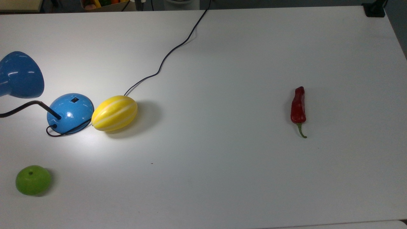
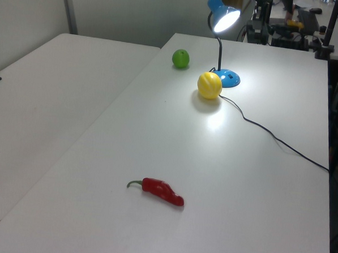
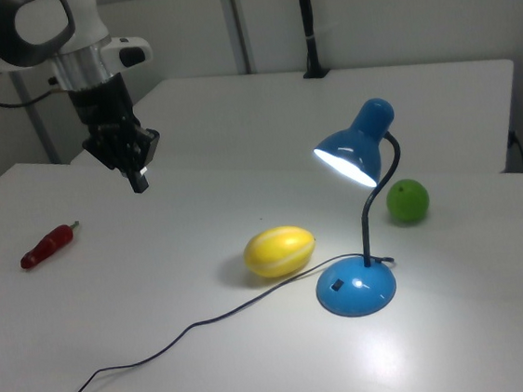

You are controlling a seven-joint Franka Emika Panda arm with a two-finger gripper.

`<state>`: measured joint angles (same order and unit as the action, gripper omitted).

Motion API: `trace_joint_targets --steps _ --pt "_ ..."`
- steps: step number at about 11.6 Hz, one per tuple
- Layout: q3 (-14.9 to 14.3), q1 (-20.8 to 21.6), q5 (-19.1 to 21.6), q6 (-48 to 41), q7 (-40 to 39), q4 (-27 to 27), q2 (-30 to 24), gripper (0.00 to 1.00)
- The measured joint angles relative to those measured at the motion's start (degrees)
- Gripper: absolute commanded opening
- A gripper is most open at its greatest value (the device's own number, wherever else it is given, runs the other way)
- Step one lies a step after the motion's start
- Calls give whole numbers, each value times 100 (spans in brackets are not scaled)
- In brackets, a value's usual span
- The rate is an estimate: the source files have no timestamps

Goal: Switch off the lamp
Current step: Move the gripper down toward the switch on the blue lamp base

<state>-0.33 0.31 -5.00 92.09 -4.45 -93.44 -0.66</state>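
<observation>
The lamp stands lit at the top view's left, with its blue dome base (image 1: pixel 70 112), a small black switch (image 1: pixel 74 100) on the dome, a black gooseneck and a blue cone shade (image 1: pixel 19 75). A bright patch falls on the table around the base. The black cord (image 1: pixel 165 57) runs from the base to the far table edge. In the right view the lamp base (image 3: pixel 356 287) is at the lower right. My gripper (image 3: pixel 138 179) hangs well off to the right view's left, above the table, pointing down, fingers together and holding nothing.
A yellow striped melon (image 1: pixel 114 113) lies against the lamp base on the top view's right side. A green apple (image 1: pixel 33 179) sits near the front left, and a red chili pepper (image 1: pixel 298 106) lies far right. The white table (image 1: pixel 222 175) spreads between them.
</observation>
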Motion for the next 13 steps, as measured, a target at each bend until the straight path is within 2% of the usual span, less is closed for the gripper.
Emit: trace_joint_targets --steps 3,5,7,10,13 --pt "-27 -45 23 17 166 -34 17 0" --pt "-42 -210 31 365 288 -298 42 0" --pt "-51 -391 33 915 400 -718 80 0" --pt "-63 -769 33 2201 578 -1575 200 0" --pt "-73 -1162 33 3061 605 -1797 599 0"
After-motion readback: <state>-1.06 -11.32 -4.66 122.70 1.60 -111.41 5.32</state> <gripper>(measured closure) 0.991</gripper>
